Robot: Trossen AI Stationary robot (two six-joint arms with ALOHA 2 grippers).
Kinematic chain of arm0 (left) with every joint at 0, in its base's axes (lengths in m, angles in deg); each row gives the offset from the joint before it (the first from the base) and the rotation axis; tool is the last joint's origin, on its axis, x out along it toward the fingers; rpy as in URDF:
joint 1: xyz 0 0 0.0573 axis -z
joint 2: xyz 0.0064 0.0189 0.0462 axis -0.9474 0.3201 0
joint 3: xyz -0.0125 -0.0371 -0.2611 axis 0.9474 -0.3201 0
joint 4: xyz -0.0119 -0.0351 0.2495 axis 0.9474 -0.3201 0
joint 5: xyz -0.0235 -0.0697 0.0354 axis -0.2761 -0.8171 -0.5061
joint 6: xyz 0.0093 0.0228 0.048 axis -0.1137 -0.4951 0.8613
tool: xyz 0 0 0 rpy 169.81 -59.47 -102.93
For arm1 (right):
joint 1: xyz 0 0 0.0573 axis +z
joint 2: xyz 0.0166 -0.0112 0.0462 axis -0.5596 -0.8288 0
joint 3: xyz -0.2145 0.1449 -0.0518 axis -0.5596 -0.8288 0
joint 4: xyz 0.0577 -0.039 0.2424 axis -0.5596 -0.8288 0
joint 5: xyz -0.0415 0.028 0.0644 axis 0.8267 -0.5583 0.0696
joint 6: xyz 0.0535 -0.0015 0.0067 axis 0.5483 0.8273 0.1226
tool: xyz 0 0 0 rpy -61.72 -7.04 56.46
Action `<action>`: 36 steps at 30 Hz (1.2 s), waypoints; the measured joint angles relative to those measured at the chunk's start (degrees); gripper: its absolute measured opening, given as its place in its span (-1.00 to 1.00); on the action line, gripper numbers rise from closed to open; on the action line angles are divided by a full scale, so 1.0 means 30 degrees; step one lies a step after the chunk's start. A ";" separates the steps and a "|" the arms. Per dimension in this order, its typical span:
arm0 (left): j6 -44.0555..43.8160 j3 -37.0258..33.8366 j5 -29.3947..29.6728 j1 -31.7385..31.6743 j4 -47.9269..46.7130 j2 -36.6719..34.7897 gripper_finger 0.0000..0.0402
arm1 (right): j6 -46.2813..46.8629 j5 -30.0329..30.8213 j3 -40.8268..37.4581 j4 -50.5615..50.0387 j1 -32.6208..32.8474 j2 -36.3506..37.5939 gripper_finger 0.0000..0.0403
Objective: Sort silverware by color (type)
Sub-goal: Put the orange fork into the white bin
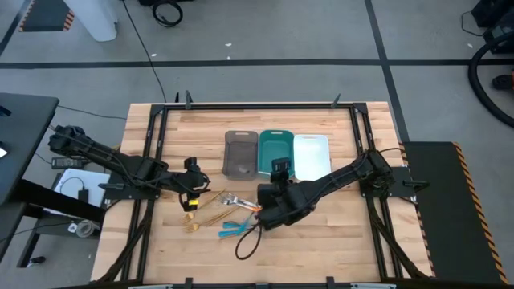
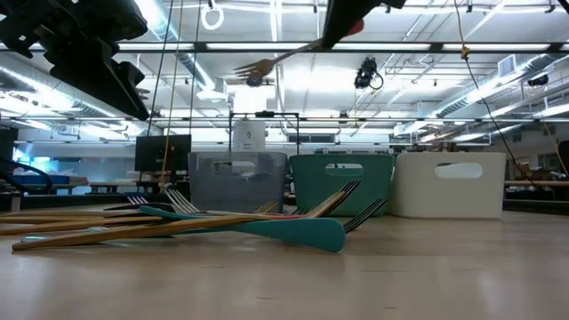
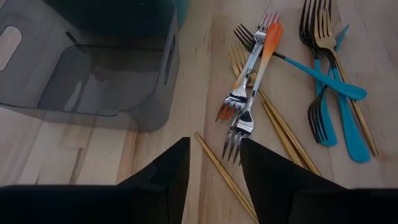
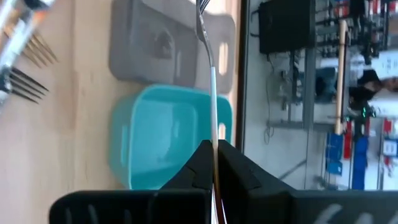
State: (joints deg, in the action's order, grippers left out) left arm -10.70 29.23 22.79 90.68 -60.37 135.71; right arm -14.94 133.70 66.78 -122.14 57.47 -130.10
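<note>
Three trays stand side by side at the back of your desk (image 1: 201,128), grey-brown tray (image 1: 240,154), teal tray (image 1: 275,152) and white tray (image 1: 312,154), so the biggest risk is dropping into the wrong one. Your right gripper (image 4: 216,163) hangs raised just in front of them with its fingers pinched on a slim orange-handled fork (image 4: 210,74), held only near one end, so it could swivel or slip out. Your left gripper (image 3: 214,165), fingers partly apart and empty, hovers over the silverware pile (image 1: 221,213), where a low pass could scatter the crossed pieces.
</note>
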 joint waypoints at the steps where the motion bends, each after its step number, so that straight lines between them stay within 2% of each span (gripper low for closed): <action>1: 0.0000 0.0000 0.0000 -0.0007 0.0000 0.0000 -0.25 | 0.0545 -0.0014 0.0000 -0.0455 -0.0080 0.0000 -0.92; 6: -0.0003 0.0000 -0.0004 0.0000 -0.0007 0.0000 -0.25 | 0.1692 -0.0822 -0.0022 -0.0566 -0.0517 0.0553 -0.92; 11: -0.0087 0.0000 -0.0007 -0.0006 -0.0104 0.0000 -0.25 | 0.2259 -0.1115 -0.0882 -0.0511 -0.0983 0.2241 -0.92; 20: -0.0036 0.0000 -0.0007 -0.0007 0.0151 0.0000 -0.25 | 0.5277 -0.1478 -0.4822 -0.0424 -0.2056 0.6334 -0.92; 27: 0.0007 0.0000 -0.0007 0.0000 0.0240 0.0000 -0.25 | 0.8067 -0.1577 -0.8346 0.1013 -0.2946 0.9309 -0.92; 36: 0.0015 0.0000 -0.0007 -0.0007 0.0248 0.0000 -0.25 | 1.0276 -0.3456 -1.2395 0.3400 -0.3780 1.1370 -0.92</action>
State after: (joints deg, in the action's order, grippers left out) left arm -10.66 29.23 22.77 90.66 -59.62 135.71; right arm 15.89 123.33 29.59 -111.94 46.13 -95.99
